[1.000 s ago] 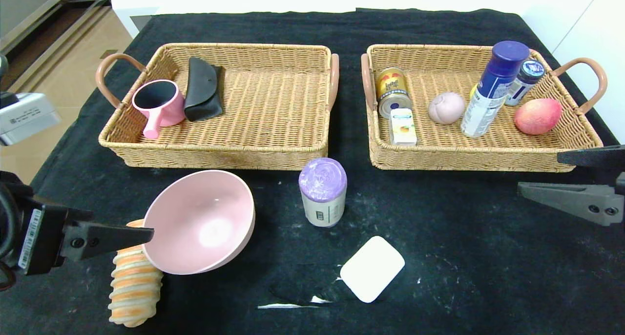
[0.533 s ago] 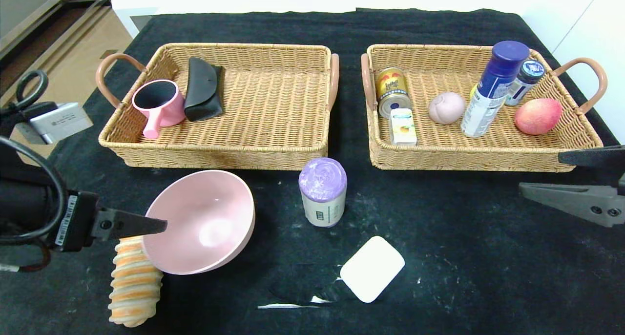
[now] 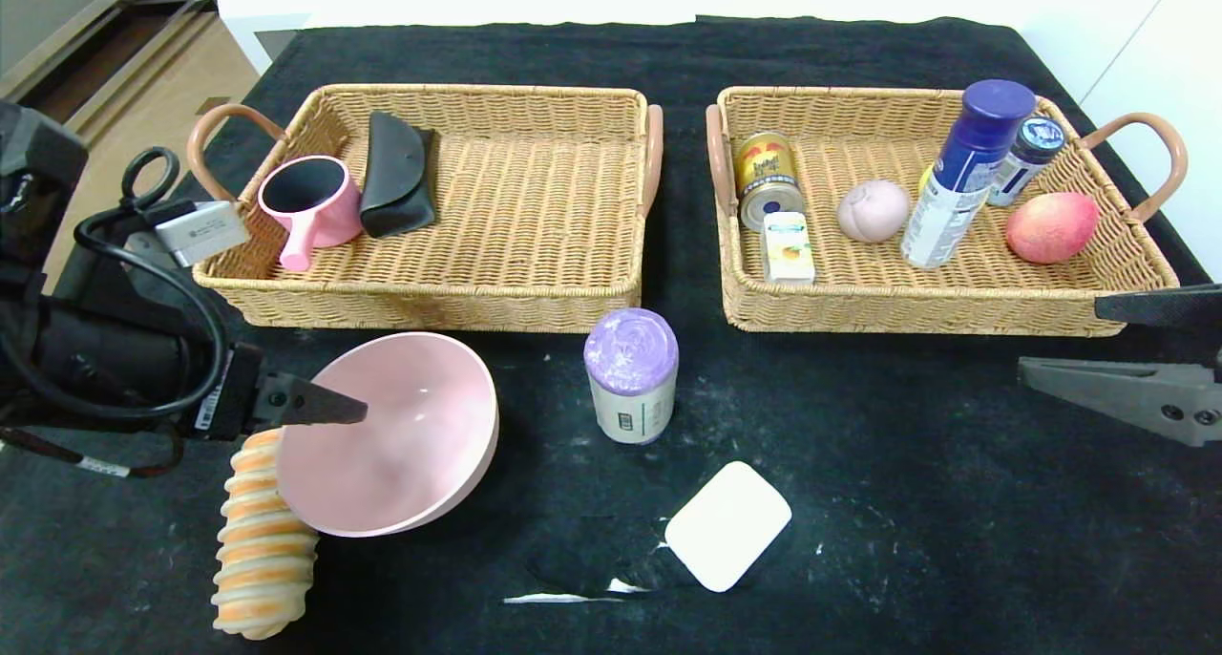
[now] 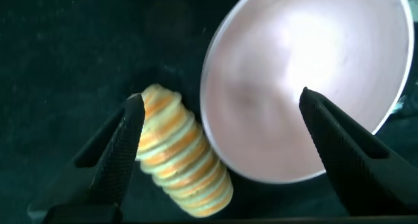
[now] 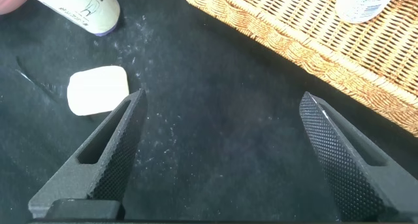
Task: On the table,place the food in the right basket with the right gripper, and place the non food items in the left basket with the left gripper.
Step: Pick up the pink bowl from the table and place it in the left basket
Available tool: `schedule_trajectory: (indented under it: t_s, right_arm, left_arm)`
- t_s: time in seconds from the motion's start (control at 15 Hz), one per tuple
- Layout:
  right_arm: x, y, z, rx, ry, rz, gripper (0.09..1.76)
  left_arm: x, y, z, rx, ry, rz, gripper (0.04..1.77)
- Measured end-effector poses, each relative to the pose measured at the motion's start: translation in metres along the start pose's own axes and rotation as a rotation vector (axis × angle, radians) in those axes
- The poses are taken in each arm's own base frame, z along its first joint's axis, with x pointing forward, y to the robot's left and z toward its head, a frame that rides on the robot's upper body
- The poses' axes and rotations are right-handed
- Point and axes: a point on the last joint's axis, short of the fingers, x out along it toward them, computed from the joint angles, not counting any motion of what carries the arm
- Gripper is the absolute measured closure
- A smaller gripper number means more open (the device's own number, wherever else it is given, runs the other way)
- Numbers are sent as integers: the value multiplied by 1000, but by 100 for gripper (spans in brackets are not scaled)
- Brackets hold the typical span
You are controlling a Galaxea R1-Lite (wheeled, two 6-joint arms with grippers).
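Left gripper (image 4: 219, 123) fingers apart, straddling pink bowl (image 3: 396, 435) near rim; probably rigid, light, slick — pinch rim wall.

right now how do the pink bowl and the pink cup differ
The bowl sits on the table in front of the left basket; the cup is already inside that basket. The bowl is wide, shallow and tilted against the striped roll; the cup is small, deep and has a side handle. The bowl's inside is pink, the cup's dark. The open left gripper is at the bowl; the black case is beside the cup. Both are pink outside.
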Motion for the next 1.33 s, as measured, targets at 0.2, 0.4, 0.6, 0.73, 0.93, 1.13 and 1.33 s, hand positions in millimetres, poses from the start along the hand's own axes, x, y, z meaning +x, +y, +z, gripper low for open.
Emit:
schedule_trajectory:
  t_s: [0.2,0.4,0.6,0.73,0.93,1.13,1.33]
  right_arm:
    - [0,0,0,-1,0,0,15]
    - [0,0,0,0,0,1,15]
    - [1,0,-2,1,7,3,15]
    - [2,0,-2,1,9,3,14]
    - [2,0,-2,1,10,3,14]
    - [3,0,-2,1,9,4,14]
    - [2,0,-2,1,8,3,14]
  left_arm:
    - [12,1,8,1,15,-30,9]
    - [25,0,11,7,42,-41,9]
    - [37,-3,13,18,72,-59,9]
    - [43,-4,14,20,84,-85,9]
    - [51,-4,14,17,107,-98,9]
    - [55,-5,14,18,118,-102,9]
    - [55,-6,13,20,124,-105,9]
